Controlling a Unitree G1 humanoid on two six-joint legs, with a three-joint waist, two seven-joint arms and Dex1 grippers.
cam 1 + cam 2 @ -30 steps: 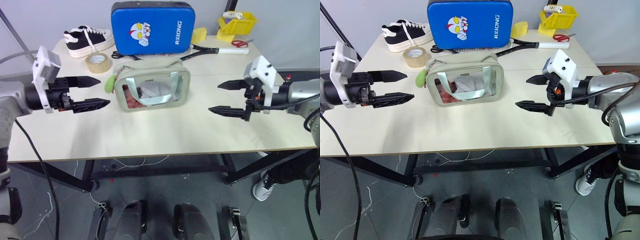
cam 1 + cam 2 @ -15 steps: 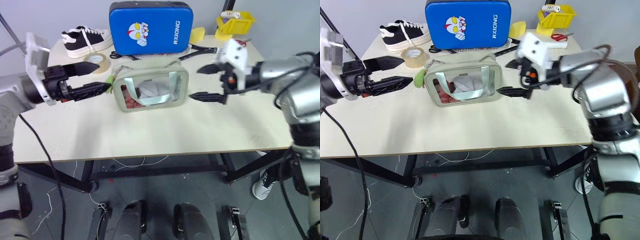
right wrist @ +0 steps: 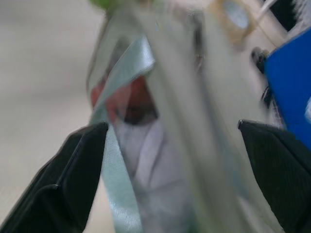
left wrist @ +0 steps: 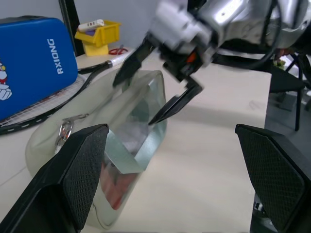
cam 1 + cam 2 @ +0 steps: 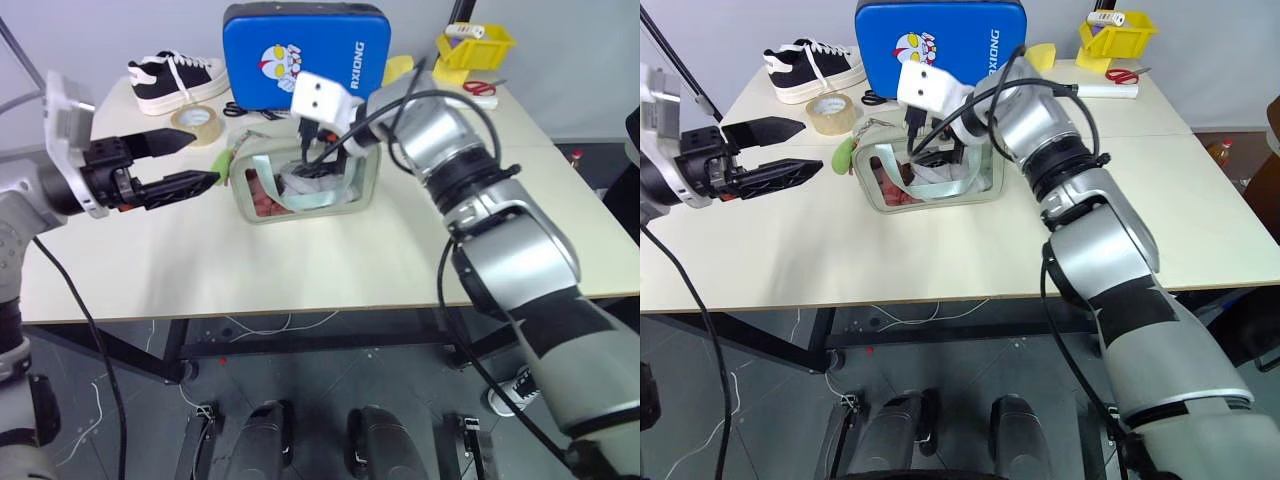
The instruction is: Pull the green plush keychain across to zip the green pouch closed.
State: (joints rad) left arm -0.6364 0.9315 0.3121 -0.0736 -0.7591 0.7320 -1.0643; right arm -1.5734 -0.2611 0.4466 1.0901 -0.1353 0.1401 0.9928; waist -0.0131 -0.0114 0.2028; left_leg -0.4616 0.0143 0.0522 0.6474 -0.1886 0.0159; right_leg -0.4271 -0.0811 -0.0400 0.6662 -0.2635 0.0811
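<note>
Green pouch (image 5: 305, 182) sits mid-counter (image 5: 300, 260), clear window facing the robot, one pale U-shaped webbing strap over the front. Green plush keychain (image 5: 845, 152) hangs at the pouch's left end, just beside the tape roll (image 5: 196, 124). Left gripper (image 5: 195, 160) is level, pointing right, jaws wide and empty; the lower fingertip is just short of the keychain, not touching as far as I can tell. Right gripper (image 4: 154, 95) is over the pouch's top edge, angled down; jaws are apart with one finger behind the pouch top and one in front of the window, nothing clamped. Right wrist view looks straight down the pouch with a black finger on each side, so the pouch lies between the jaws; contact can't be confirmed. Versus a second ago: right arm has swung in from the counter's right side, well clear of the pouch, to above it, and its forearm now crosses the middle of the head views. Left gripper is close to where it was, tips a little nearer the keychain. Pouch and keychain haven't moved. Behind the pouch: blue padded case (image 5: 305, 55), black-and-white sneaker (image 5: 175, 78), yellow bin (image 5: 474, 46), red-handled scissors (image 5: 481, 87), a racket (image 4: 73, 102) lying flat.
</note>
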